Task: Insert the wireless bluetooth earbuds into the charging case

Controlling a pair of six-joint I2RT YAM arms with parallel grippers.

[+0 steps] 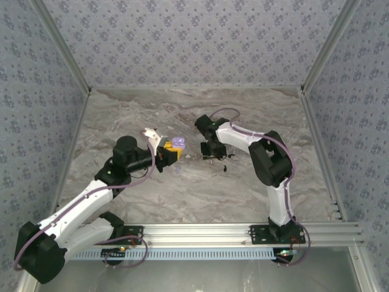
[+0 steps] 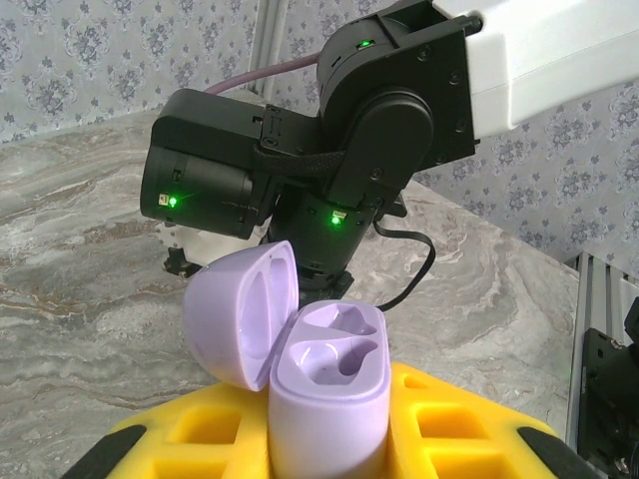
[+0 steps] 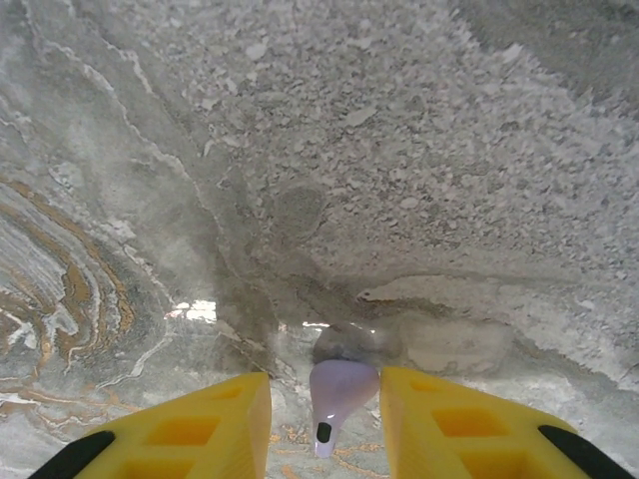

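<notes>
The left gripper (image 2: 329, 439) clamps the open lilac charging case (image 2: 324, 394) (both wells bare). Just right of the case, the right gripper (image 3: 324, 419) is closing around a lilac earbud (image 3: 337, 391).

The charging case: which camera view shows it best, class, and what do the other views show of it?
The left wrist view: the lilac charging case sits close up between the left gripper's yellow fingers, lid open, both earbud wells empty. The top external view shows it as a small lilac blob at that gripper's tip.

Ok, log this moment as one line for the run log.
left gripper: shut on open lilac case, both slots empty | right gripper: lilac earbud between fingers, over table | inserted: none yet
</notes>
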